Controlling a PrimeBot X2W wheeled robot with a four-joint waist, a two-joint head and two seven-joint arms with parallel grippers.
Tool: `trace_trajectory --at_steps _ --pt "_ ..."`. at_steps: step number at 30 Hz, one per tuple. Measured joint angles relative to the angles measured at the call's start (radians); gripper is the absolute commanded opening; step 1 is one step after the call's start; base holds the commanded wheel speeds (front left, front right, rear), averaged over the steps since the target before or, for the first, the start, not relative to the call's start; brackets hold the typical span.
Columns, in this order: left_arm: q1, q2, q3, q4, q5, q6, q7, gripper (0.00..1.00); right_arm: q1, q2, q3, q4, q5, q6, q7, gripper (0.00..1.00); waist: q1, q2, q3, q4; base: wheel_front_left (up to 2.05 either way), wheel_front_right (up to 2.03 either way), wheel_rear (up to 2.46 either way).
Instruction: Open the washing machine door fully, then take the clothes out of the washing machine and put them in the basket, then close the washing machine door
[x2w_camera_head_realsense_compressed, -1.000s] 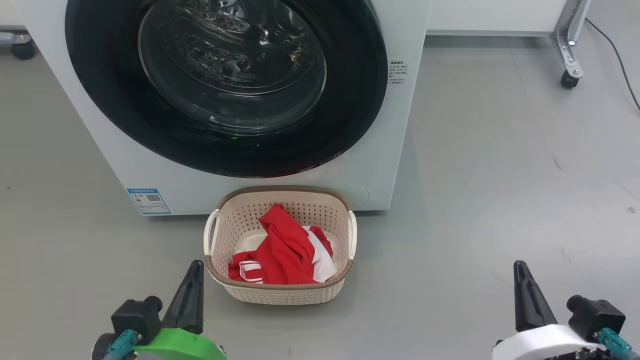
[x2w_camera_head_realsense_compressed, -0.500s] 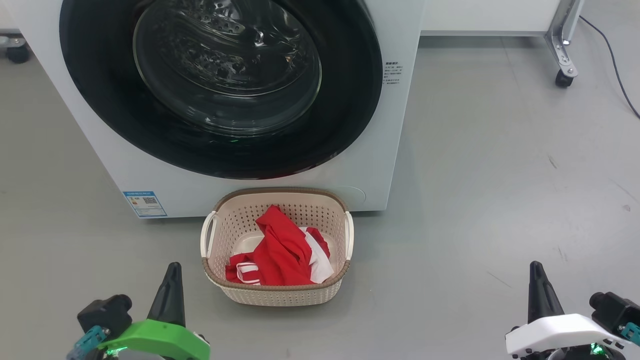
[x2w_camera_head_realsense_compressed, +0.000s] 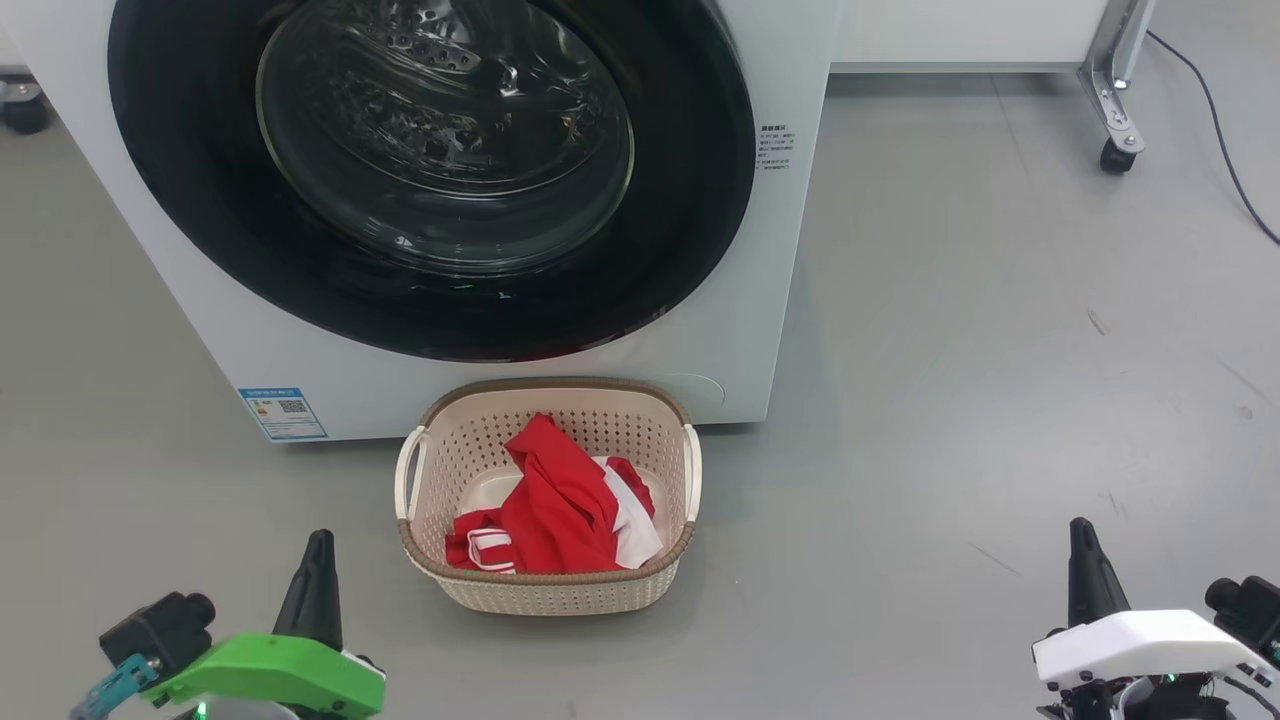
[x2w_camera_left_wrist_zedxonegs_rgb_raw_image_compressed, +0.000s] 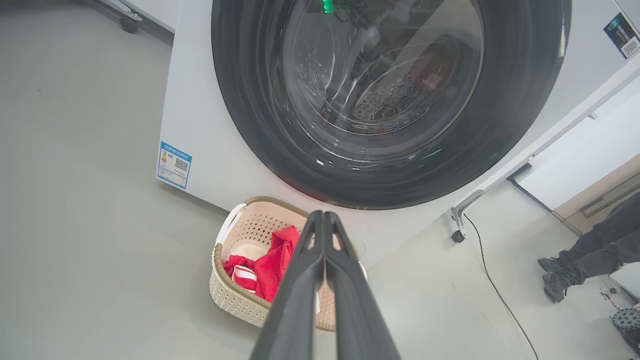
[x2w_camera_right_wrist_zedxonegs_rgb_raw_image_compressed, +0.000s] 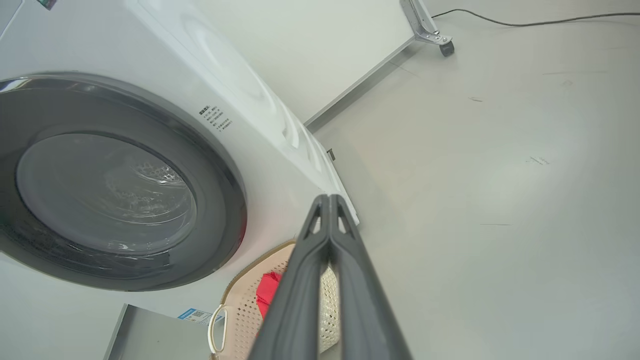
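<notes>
Nearest, the left hand (x2w_camera_head_realsense_compressed: 320, 548) at 7 o'clock and the right hand (x2w_camera_head_realsense_compressed: 1081, 530) at 5 o'clock were both closed on nothing. Between them at 6 o'clock the basket (x2w_camera_head_realsense_compressed: 548, 384) held the clothes (x2w_camera_head_realsense_compressed: 555, 510), just before the washing machine (x2w_camera_head_realsense_compressed: 780, 250), whose washing machine door (x2w_camera_head_realsense_compressed: 440, 170) at 11 o'clock sat shut. The task looked finished, so the next move likely called only for backing away clear of the basket. Against a second earlier, the hands had spread toward the lower corners while the camera shifted slightly, with basket, clothes and door unchanged.
</notes>
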Motion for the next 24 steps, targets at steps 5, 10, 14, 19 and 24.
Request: trace_trajectory --at_steps 5,10,14,19,24 --pt "-0.001 0.0 0.015 0.003 -0.065 -0.01 0.015 0.0 -0.014 0.0 -0.009 0.007 0.067 0.006 0.017 0.0 0.0 0.0 -0.001 -0.004 0.0 0.0 0.0" --pt "-0.001 0.0 0.035 0.006 -0.13 -0.021 0.032 0.0 -0.028 -0.001 -0.02 0.016 0.134 0.014 0.03 0.0 0.0 0.0 -0.002 -0.007 0.0 0.0 0.0" --pt "-0.002 0.0 0.049 0.012 -0.197 -0.026 0.049 0.0 -0.036 -0.002 -0.031 0.026 0.201 0.019 0.047 0.0 0.0 0.0 -0.003 -0.011 0.0 0.0 0.0" --pt "-0.009 0.0 0.07 0.017 -0.262 -0.035 0.063 0.0 -0.052 -0.002 -0.041 0.035 0.268 0.027 0.065 0.0 0.0 0.0 -0.004 -0.015 0.0 0.0 0.0" --pt "-0.013 0.0 0.081 0.022 -0.312 -0.044 0.079 0.0 -0.059 -0.002 -0.048 0.042 0.321 0.032 0.077 0.0 0.0 0.0 -0.005 -0.018 0.0 0.0 0.0"
